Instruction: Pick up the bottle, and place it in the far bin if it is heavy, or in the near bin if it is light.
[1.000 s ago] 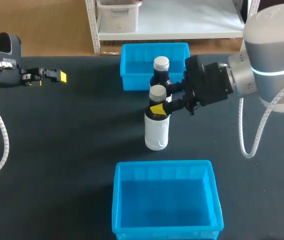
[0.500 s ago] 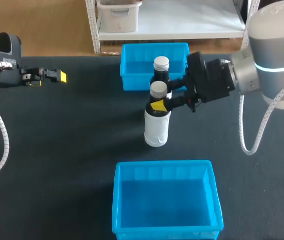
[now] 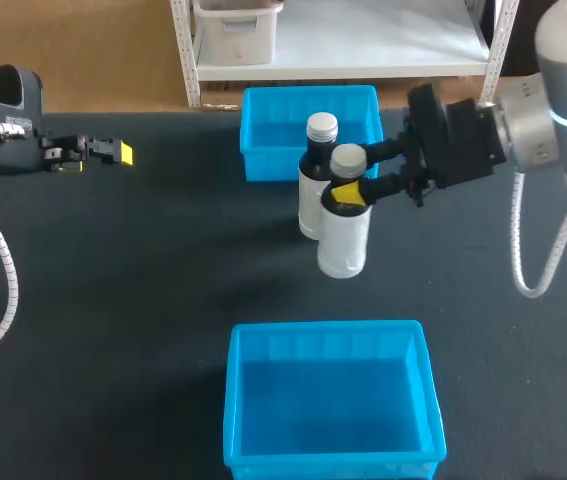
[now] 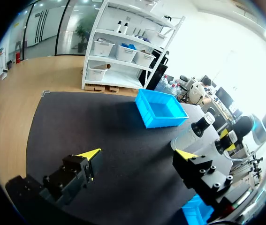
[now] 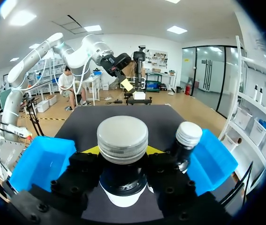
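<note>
**While One Bottle Sits Gripped at the Neck, Its Twin Stands by the Far Bin**

Where the dark neck narrows beneath a ribbed, silvery screw cap, the right end effector point(image 3: 348, 186) point(image 5: 122, 157) is clamped on the bottle point(image 3: 344, 240) point(image 5: 122, 139), with a yellow-tipped finger on either side. The bottle has a smooth, rounded white body and stands upright between the two bins. I cannot tell whether its base clears the matte black surface point(image 3: 113, 300).

Just beside it, on the side toward the far bin point(image 3: 263, 160), stands a second bottle point(image 3: 309, 203) point(image 5: 185, 140) of the same shape. Its foot is on the surface before that bin's near wall. Both the far bin and the near bin point(image 3: 325, 327) are open rectangular tubs of glossy bright blue plastic.

At the far left of the surface, the left end effector point(image 3: 113, 152) point(image 4: 140, 153) has its fingers spread wide and holds nothing.
</note>
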{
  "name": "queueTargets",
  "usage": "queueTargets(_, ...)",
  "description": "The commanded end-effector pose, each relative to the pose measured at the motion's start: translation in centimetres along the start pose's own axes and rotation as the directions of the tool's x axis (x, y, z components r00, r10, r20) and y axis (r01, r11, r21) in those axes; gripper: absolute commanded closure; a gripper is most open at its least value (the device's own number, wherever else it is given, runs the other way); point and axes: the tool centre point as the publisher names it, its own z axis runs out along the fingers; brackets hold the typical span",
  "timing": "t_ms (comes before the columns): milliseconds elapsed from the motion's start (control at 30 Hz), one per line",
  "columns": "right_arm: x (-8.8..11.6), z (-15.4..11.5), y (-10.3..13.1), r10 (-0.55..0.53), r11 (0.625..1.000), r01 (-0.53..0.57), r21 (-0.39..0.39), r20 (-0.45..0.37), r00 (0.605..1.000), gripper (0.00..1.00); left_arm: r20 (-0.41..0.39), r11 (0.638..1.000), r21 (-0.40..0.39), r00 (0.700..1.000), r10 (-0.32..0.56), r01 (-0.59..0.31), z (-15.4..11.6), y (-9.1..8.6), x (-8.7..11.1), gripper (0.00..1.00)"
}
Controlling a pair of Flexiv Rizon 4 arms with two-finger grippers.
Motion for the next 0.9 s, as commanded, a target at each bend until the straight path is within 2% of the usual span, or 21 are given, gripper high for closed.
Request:
queueTargets(33,0.0,-2.7,0.6,0.005,1.0,-0.005,0.026,0.001,1.0,1.0,0.0,1.0,0.0,1.0,0.0,0.0,0.0,0.0,0.0,0.0)
queueTargets(500,1.3,-8.3,-1.1,0.026,0.994,-0.025,0.103,-0.012,1.0,1.0,0.0,1.0,0.0,1.0,0.0,0.0,0.0,0.0,0.0,0.0)
queueTargets(700,1.1,-10.4,-2.8,0.02,0.993,-0.019,0.116,-0.01,1.0,1.0,0.0,1.0,0.0,1.0,0.0,0.0,0.0,0.0,0.0,0.0)
queueTargets(900,0.6,-12.2,-5.5,0.014,0.991,-0.012,0.135,-0.014,1.0,1.0,0.0,1.0,0.0,1.0,0.0,0.0,0.0,0.0,0.0,0.0)
